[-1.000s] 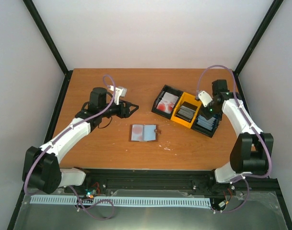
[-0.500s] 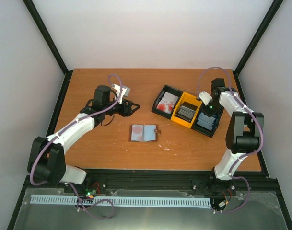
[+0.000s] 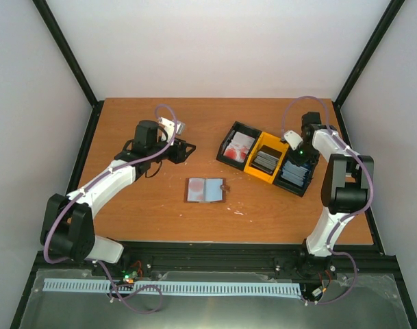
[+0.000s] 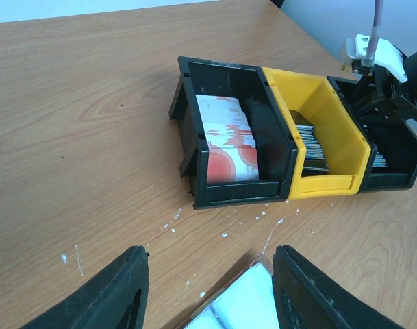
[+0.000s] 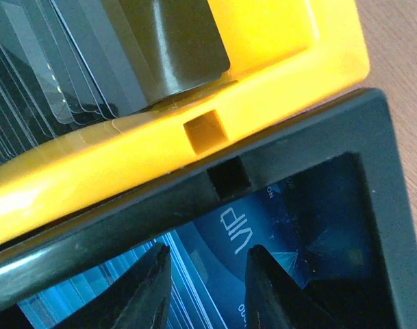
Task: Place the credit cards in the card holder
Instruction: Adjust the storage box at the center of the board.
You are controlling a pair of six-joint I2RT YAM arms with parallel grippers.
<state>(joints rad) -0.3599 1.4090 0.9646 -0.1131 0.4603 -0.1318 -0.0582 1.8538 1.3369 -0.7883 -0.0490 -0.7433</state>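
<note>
1. Over at the right edge of the bench (image 3: 146,219), we catch the big change. The right arm's elbow has swung in from that edge and now stands upright, while the right gripper (image 3: 298,156) has come down into the right black bin (image 5: 283,147).
2. Its claw shows a narrow gap, fingertips (image 5: 146,288) just over the blue credit cards (image 5: 215,274). We see no card clamped, and we cannot tell whether it touches them.
3. Across on the left, the left gripper (image 3: 184,151) has drawn back a touch toward the far edge. Its claw looks less splayed than a second ago, but it is still parted and holds nothing.
4. The card holder (image 3: 206,190) hasn't budged. It lies open, pale lining up, mid-bench and nearer the near edge, apart from both claws.
5. The white-and-red cards (image 4: 229,140) stand in the left black bin (image 4: 222,75), and the dark grey cards (image 5: 160,41) in the yellow bin (image 4: 331,181). The three bins touch in a slanted row toward the far right corner, unmoved.
6. The bench is brown wood with white flecks (image 4: 174,225) near the card holder. White walls (image 3: 215,48) and black frame posts (image 3: 64,48) close it in.
</note>
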